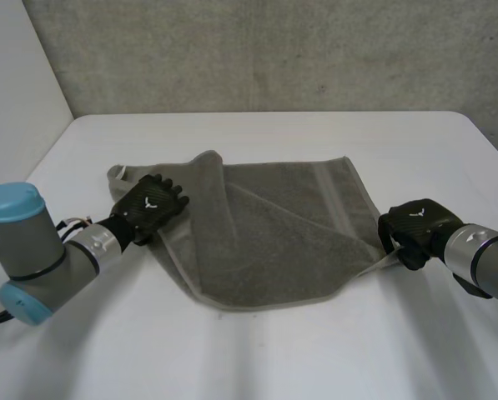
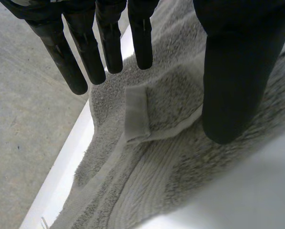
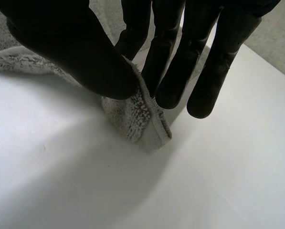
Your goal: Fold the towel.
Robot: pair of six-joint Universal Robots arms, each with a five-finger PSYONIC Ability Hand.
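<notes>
Towel [image 1: 274,237] lies on table [image 1: 257,358], long way running between my hands. My right hand [image 1: 420,225] pinches right corner, thumb against fingers. My left hand [image 1: 153,204] flat on left end, fingers straight, holding nothing. Right corner probably goes leftward.

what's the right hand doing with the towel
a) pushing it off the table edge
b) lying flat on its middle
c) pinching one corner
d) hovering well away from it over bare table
c: in the right wrist view the right hand has its thumb and fingers closed on a corner of the towel, right at the cloth's edge.
</notes>
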